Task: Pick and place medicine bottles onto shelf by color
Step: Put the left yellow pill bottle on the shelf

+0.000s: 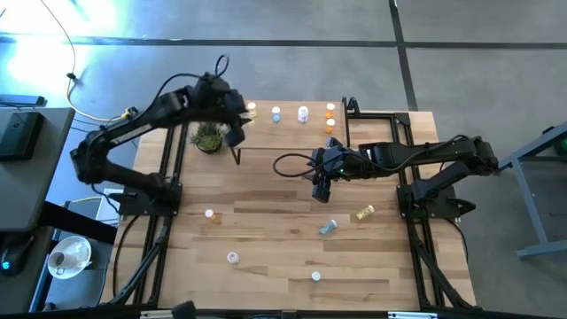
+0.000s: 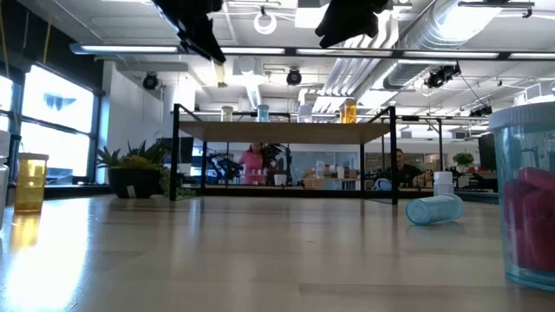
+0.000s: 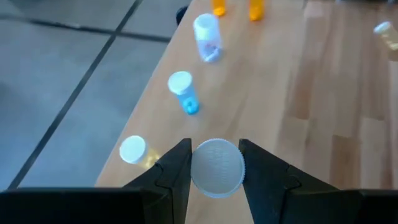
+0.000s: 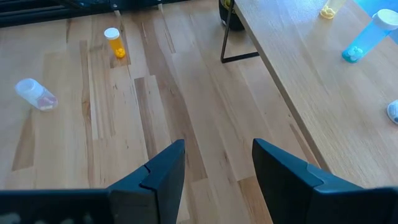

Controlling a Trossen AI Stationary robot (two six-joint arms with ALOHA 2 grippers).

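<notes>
The shelf [image 1: 292, 133] stands at the table's far side. On its top, left to right, stand a yellow bottle [image 3: 134, 151], a blue one [image 3: 183, 90], a pale one [image 3: 207, 36] and two orange ones [image 1: 330, 117]. My left gripper [image 1: 236, 135] hangs over the shelf's left end, shut on a bottle of which only the white ribbed cap [image 3: 217, 167] shows. My right gripper [image 4: 214, 168] stands open with nothing in it above the table's middle [image 1: 321, 190], just near of the shelf. More medicine bottles stand or lie on the table's near half. My left gripper pinches the bottle between its two fingers [image 3: 177, 168], one on either side at the cap [image 3: 217, 155]. The fingers slant down toward the shelf top. The round cap face is turned back toward the wrist and hides the body. The bottle is lifted clear of the shelf.
A small potted plant [image 1: 207, 137] stands just left of the shelf, under my left arm. On the table are an orange bottle [image 1: 211, 213], a pale one [image 1: 232, 258], a white-capped one [image 1: 315, 276], a lying teal one [image 1: 328, 228] and a lying yellow one [image 1: 364, 213].
</notes>
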